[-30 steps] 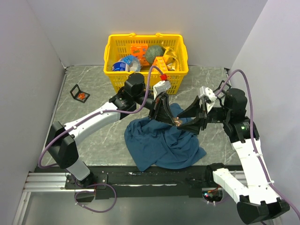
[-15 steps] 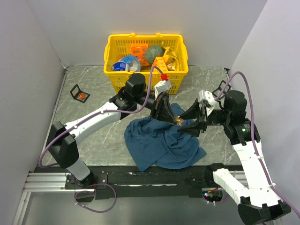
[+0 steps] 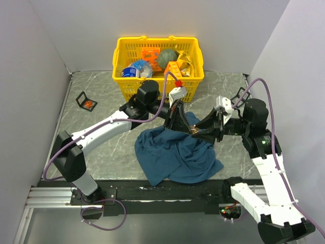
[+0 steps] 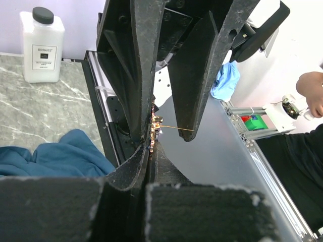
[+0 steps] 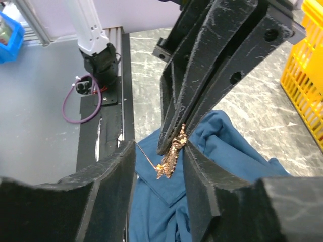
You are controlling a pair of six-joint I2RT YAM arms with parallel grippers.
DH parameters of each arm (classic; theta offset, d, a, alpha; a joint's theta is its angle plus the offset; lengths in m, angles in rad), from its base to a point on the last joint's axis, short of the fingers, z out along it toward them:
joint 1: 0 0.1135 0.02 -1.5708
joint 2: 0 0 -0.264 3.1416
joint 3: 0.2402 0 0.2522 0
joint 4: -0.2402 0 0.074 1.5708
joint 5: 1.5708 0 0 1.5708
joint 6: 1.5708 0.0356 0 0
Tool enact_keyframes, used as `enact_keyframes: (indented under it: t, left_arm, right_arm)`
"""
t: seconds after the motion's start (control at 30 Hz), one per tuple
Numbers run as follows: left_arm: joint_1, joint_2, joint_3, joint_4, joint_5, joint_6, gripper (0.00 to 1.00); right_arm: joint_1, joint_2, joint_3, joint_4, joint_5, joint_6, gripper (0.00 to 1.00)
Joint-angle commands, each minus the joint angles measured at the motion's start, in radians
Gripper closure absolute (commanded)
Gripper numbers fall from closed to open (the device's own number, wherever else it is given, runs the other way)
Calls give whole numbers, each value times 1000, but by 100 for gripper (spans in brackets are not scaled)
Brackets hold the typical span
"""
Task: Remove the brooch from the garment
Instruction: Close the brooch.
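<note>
The brooch is a small coppery-gold glittery piece with a thin pin sticking out sideways. My left gripper is shut on it, the brooch showing at its fingertips. It hangs well above the garment, a crumpled blue cloth on the table. My right gripper is open and straddles the brooch. One pad is close beside the brooch and the other stands off near the pin's tip. In the top view the brooch is a tiny orange speck where the two grippers meet.
A yellow basket full of items stands at the back, just behind the left arm. A small black frame with an orange-red piece lies at the far left. Grey walls close in both sides. A white bottle shows in the left wrist view.
My right gripper has stayed in place and its fingers have narrowed around the brooch. The left gripper has stayed shut and nearly still.
</note>
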Motion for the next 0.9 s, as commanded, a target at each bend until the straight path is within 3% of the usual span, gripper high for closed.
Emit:
enact_keyframes:
  t: [0.0,0.37,0.87]
  left_arm:
    - [-5,8,29,21,-11,18,99]
    - [-3,1,38,6,-7,27,99]
    - [-2,-17,42,-29,-21,56,99]
  right_arm:
    - [7,-7,-8,54,14,19,55]
    - [-4,-19,-41,40,-11,-26,61]
    - [-26,-7,-64,112,2,58,71]
